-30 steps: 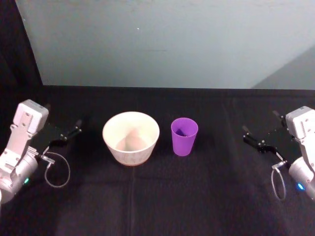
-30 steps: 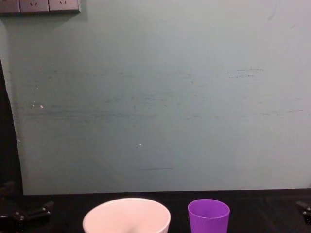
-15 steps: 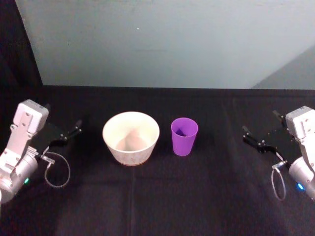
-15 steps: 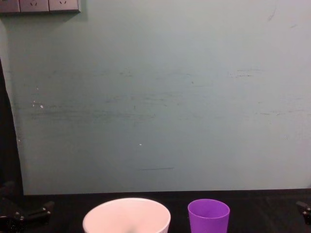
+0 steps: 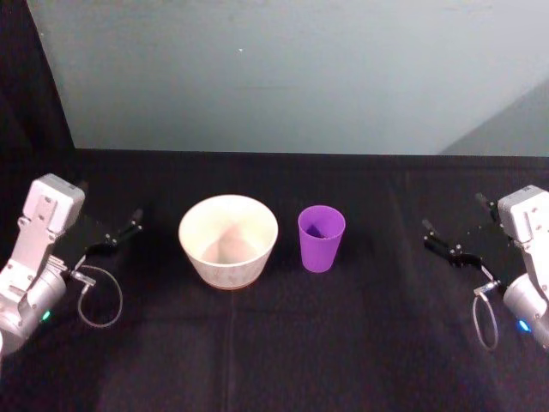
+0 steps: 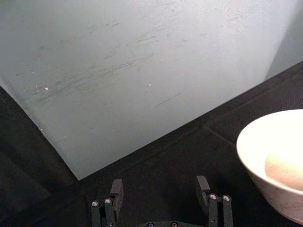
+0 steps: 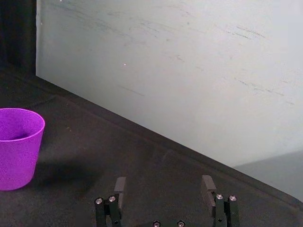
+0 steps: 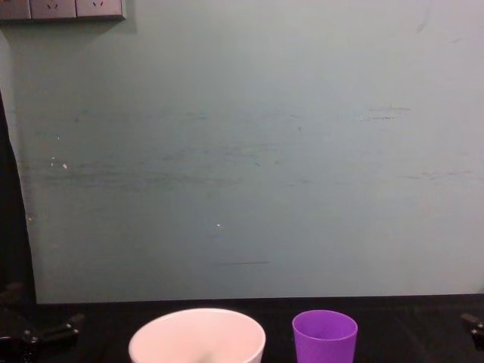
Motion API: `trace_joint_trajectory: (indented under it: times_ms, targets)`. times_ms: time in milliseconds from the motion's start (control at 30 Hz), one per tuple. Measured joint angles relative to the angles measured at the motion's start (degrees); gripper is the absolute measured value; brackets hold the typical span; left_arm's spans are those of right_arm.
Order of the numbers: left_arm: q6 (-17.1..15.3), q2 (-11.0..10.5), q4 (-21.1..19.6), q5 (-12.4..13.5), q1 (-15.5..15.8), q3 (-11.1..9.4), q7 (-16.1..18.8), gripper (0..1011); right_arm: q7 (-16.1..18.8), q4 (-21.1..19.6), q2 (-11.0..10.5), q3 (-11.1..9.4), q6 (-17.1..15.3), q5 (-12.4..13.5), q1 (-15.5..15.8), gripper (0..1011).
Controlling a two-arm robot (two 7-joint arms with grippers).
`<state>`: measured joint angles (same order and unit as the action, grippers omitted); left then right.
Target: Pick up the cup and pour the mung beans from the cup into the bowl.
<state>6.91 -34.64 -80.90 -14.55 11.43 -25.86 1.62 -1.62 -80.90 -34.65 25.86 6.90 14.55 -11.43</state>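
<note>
The purple cup (image 5: 321, 238) stands upright near the middle of the black table, just right of the cream-white bowl (image 5: 228, 240), with a small gap between them. The mung beans are hidden; the cup's inside shows only shadow. My left gripper (image 5: 116, 236) rests open at the table's left side, well clear of the bowl (image 6: 265, 137). At the right side my right gripper (image 5: 433, 236) also stands open, a good way from the cup (image 7: 18, 146). Nothing lies between the fingers of either gripper (image 6: 159, 187) (image 7: 164, 184). The chest view shows the bowl (image 8: 197, 336) and cup (image 8: 324, 336) side by side.
A teal wall (image 5: 283, 77) rises behind the black cloth table (image 5: 274, 343). Power sockets (image 8: 60, 7) sit high on the wall at the left. A cable loop (image 5: 99, 296) hangs by the left wrist and another cable loop (image 5: 485, 318) by the right.
</note>
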Motion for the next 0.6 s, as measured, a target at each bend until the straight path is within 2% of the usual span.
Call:
trace_joint_trajectory:
  times_ms: [467,600]
  targets:
    - [0.00,0.00,0.00,0.00,0.00,0.00,0.00,1011,0.07,-0.03,0.08,-0.17,0.00,-0.01,0.13,1003]
    - [0.00,0.00,0.00,0.00,0.00,0.00,0.00,1011,1.35,-0.16,0.70,-0.33,-0.01,0.21,0.67,1003]
